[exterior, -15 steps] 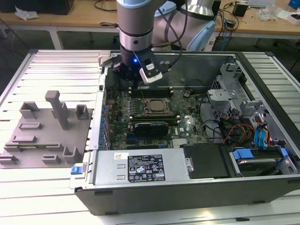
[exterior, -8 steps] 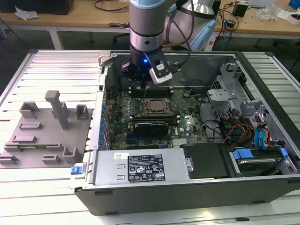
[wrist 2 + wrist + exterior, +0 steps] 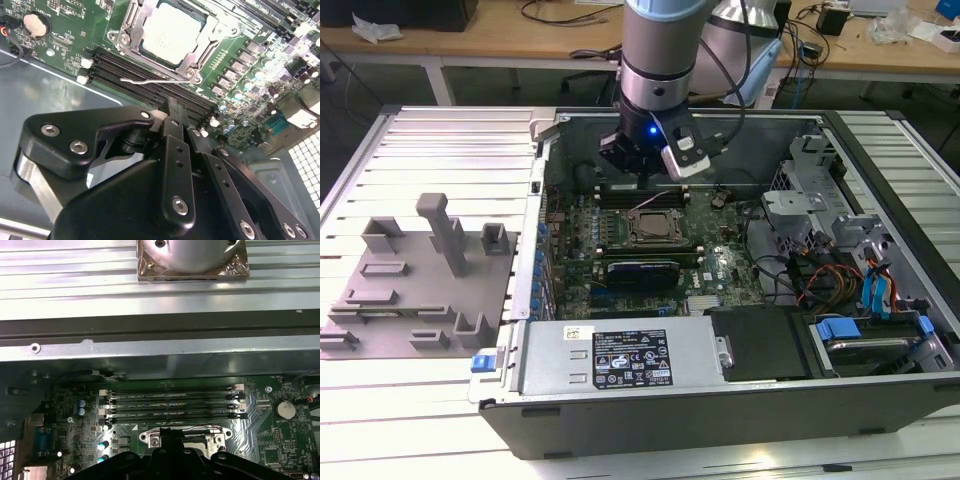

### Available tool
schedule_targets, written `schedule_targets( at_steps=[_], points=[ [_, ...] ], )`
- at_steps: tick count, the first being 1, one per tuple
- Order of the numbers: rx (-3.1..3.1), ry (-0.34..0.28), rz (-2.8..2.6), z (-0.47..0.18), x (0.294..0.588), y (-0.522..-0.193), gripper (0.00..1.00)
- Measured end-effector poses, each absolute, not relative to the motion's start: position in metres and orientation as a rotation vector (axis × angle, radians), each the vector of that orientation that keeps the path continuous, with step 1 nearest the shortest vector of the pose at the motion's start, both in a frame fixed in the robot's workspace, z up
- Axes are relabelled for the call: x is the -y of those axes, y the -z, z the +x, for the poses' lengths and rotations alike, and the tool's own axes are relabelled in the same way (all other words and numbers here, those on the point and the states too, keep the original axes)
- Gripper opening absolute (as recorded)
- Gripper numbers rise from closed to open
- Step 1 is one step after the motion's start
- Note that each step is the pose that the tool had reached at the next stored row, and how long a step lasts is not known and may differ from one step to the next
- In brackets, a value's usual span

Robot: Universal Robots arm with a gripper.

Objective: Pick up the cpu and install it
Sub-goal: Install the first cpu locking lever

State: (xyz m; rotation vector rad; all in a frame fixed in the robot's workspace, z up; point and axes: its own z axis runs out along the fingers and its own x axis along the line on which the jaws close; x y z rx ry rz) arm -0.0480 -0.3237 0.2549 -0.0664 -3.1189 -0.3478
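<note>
While flat in its socket (image 3: 165, 37), cpu (image 3: 172, 31) face-up; hand (image 3: 172, 111) closed, empty.

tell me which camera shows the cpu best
The second wrist view: the cpu sits in its socket, pale silver top plainly visible. In the exterior view the cpu is small and far off. In the first wrist view the hand covers most of the socket.

Behind the arm's end, a wooden bench (image 3: 500, 35) runs across the rear of the exterior view w/ cables (image 3: 560, 12) and a crumpled white bag (image 3: 375, 30) on top. Under and around it: ribbed aluminium table (image 3: 430, 140), slats lengthwise. Light is even, overhead, glare on slats nr the front edge. Dark floor (image 3: 360, 85) below the bench.
</note>
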Motion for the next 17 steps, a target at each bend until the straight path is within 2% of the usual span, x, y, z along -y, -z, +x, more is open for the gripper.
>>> schedule_targets(
  at_steps=[17],
  points=[
    [3.138, 0.35, -0.076, -0.041, 0.324, -0.227, 0.11]
  ],
)
